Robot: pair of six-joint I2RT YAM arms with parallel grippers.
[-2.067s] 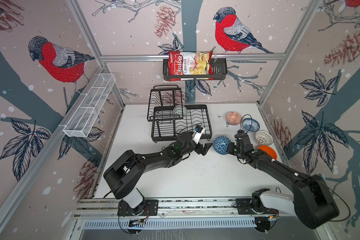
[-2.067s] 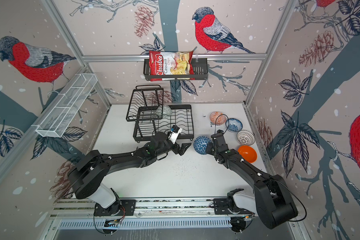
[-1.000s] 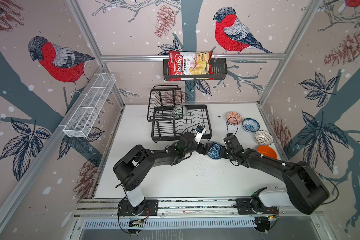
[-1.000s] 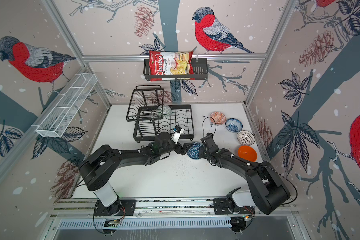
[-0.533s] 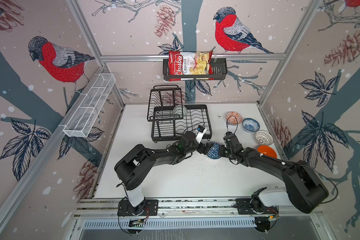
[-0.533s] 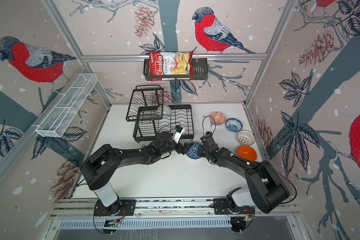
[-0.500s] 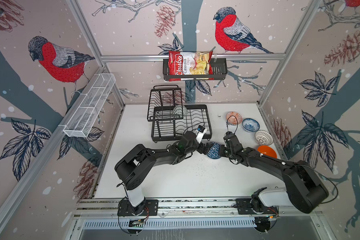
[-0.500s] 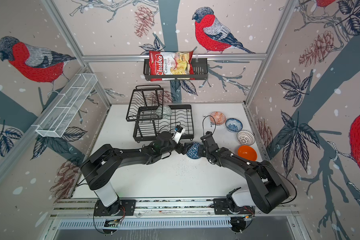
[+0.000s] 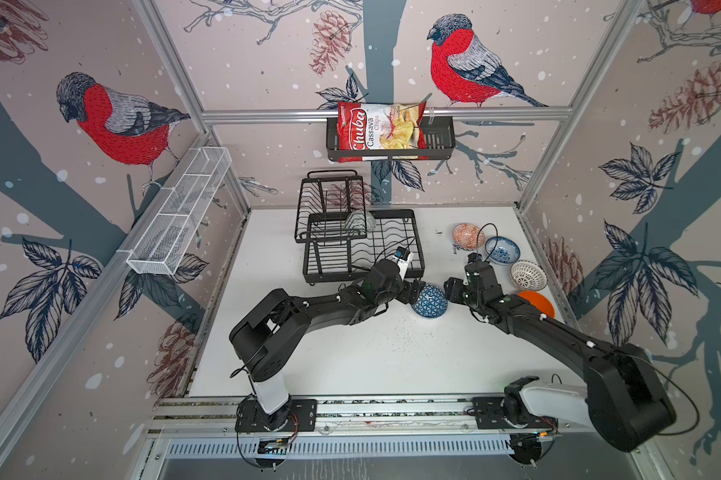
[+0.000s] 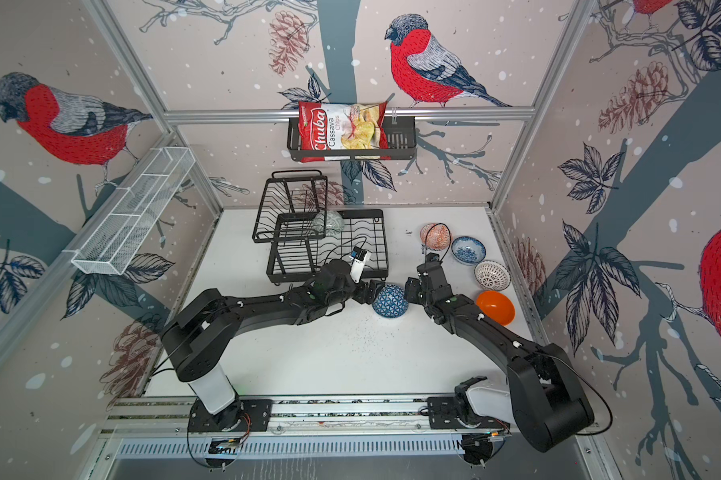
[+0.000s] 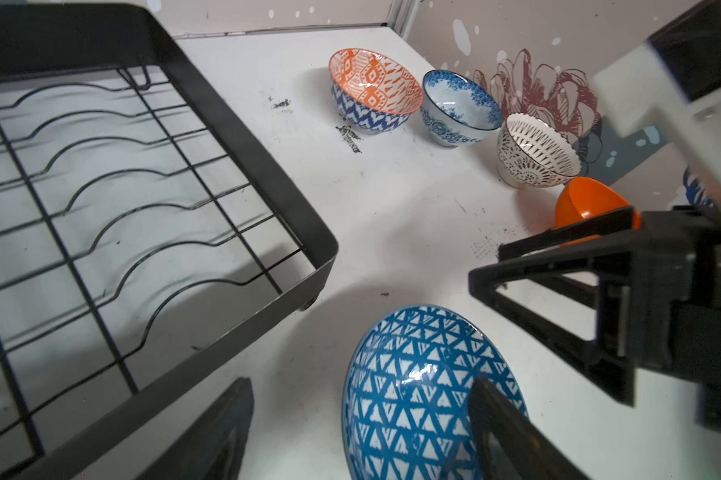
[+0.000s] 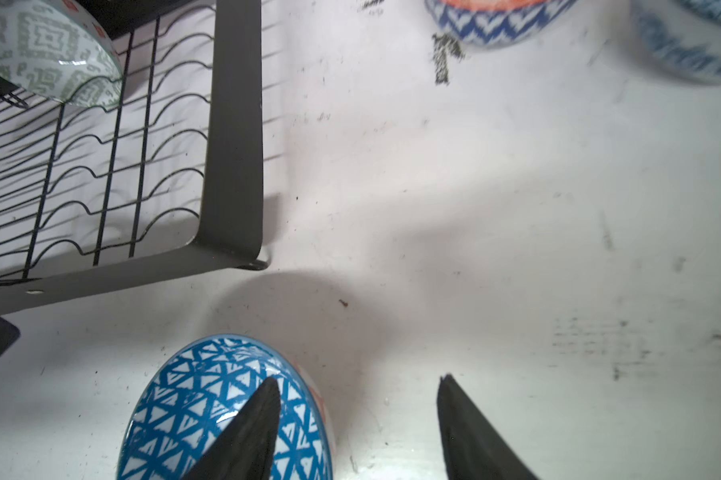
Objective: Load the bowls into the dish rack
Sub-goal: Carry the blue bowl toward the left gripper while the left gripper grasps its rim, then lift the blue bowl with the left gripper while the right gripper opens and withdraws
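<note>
The dark blue geometric bowl (image 9: 430,300) (image 10: 390,302) lies tipped on its side on the white table, just in front of the dish rack (image 9: 417,241). My left gripper (image 9: 412,291) (image 11: 358,424) is open around this bowl (image 11: 412,395), with a gap at one finger. My right gripper (image 9: 452,291) (image 12: 359,378) is open on the bowl's other side and holds nothing. A grey-green bowl (image 9: 360,221) (image 12: 47,45) sits in the rack. The salmon-orange (image 9: 468,235), blue-white floral (image 9: 502,250), white lattice (image 9: 527,275) and plain orange (image 9: 537,302) bowls stand along the right.
A black basket with a chips bag (image 9: 387,137) hangs on the back wall. A white mesh shelf (image 9: 180,216) runs along the left wall. The rack's raised upper tier (image 9: 329,199) stands at the back left of the rack. The right wall is close behind the bowl row.
My right gripper has opened and let go of the dark blue bowl. My left gripper's jaws have come in a little around it. The bowl has stayed in place.
</note>
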